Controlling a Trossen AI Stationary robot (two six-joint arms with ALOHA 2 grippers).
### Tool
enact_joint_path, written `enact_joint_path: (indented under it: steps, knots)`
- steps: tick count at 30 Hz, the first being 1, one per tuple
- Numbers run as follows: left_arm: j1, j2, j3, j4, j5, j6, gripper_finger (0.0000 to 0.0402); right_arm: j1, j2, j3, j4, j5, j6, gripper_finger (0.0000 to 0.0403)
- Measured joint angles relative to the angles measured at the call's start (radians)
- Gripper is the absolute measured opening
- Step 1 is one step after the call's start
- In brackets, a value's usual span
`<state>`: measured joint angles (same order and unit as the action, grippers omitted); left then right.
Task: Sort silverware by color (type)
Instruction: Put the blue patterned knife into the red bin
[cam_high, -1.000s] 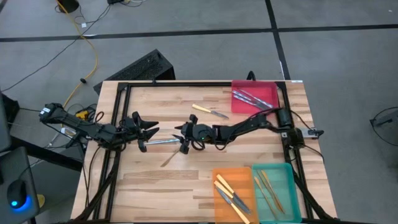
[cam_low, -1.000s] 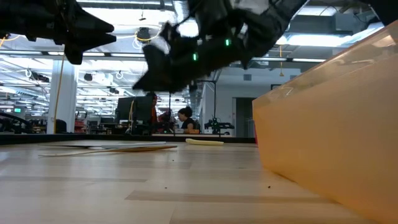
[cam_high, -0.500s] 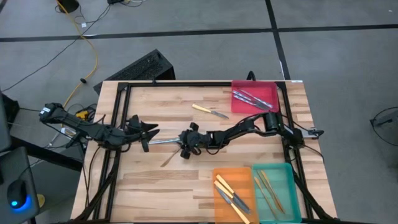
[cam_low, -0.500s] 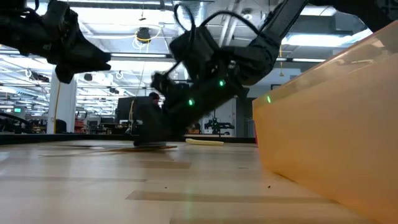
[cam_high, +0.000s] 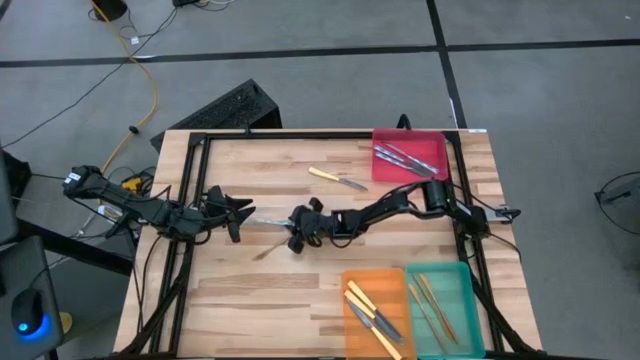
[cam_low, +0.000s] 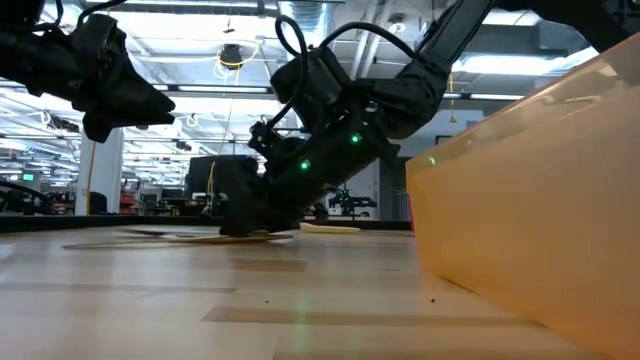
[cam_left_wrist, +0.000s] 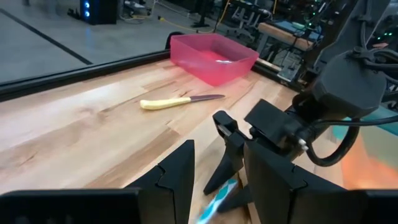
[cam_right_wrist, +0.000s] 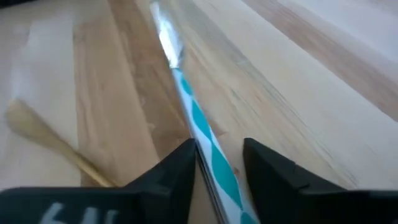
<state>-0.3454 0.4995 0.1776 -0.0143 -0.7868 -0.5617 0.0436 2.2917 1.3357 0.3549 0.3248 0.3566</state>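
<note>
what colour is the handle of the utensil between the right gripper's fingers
Teal and white stripes on the handle; the right wrist view shows it best, between the right gripper fingers.

One camera looks straight down on the whole worktop (cam_high: 250, 290). Another sits level at its surface. Two close wrist cameras share its middle.

Mid-table between left gripper (cam_high: 240, 212) and right gripper (cam_high: 297, 232): a knife (cam_high: 272, 223), wooden utensil (cam_high: 268, 250) beside; three trays (cam_high: 440, 150) along the right.

Pale matt wood table (cam_high: 250, 290); translucent plastic trays (cam_high: 410, 150) — glossy
</note>
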Motion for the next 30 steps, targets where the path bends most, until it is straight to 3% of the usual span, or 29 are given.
enact_joint_path:
  steps: [7, 18, 30]
  knots:
    - [0.000, 0.000, 0.000, 0.000, -0.004, -0.003, 0.0122, -0.006, -0.002, 0.000, -0.023, 0.000, 0.047, 0.0052]
    - [0.000, 0.000, 0.000, 0.001, -0.007, -0.004, 0.0122, 0.021, -0.011, -0.002, -0.016, 0.042, 0.066, 0.0052]
    - [0.000, 0.000, 0.000, 0.001, -0.007, -0.004, 0.0122, 0.026, -0.112, -0.004, -0.008, 0.074, 0.018, 0.0052]
